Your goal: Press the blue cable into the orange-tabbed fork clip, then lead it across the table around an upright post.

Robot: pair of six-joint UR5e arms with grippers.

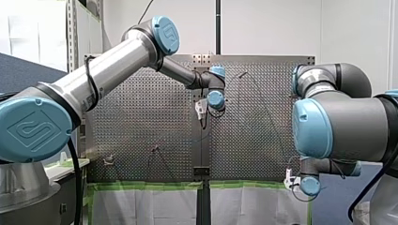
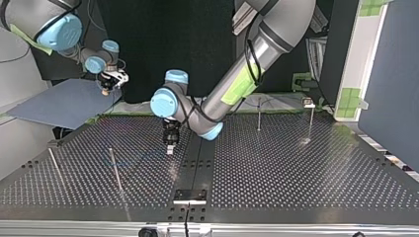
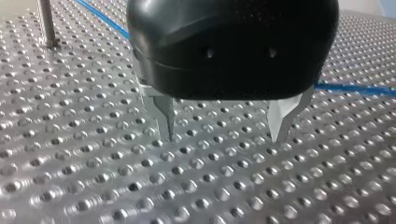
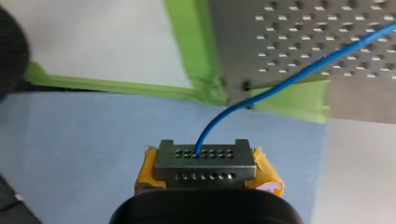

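The perforated metal table [image 2: 306, 177] comes first, dimpled holes in tidy rows, with a small black plate [image 2: 189, 195] fixed at the middle of the edge nearest the top view; thin upright metal posts [image 2: 258, 114] stand here and there on it, some toward that view's left, others farther back at its right. A strip of bright green tape [image 4: 184, 37] runs along the far edge; past it lies a flat blue-grey sheet [image 2: 64, 103], lower than the table, and behind that a dark backdrop.

Over the middle of the table, my left arm's black gripper with bare metal fingers [image 3: 225, 138] hangs point-down just above the holes; its fingers are spread wide and nothing sits between them.

The thin blue cable [image 3: 359, 87] is smooth, round and bright against the grey metal; it lies along the table behind that gripper, not touching it, and runs on past one post in the left wrist view. At the taped edge it leaves the table and curves through the air in a slack bend. There it ends in my right arm's gripper with yellow pads [image 4: 205, 154], which is off the table above the blue-grey sheet; its fingers hold a small perforated metal block, and the cable runs into it.
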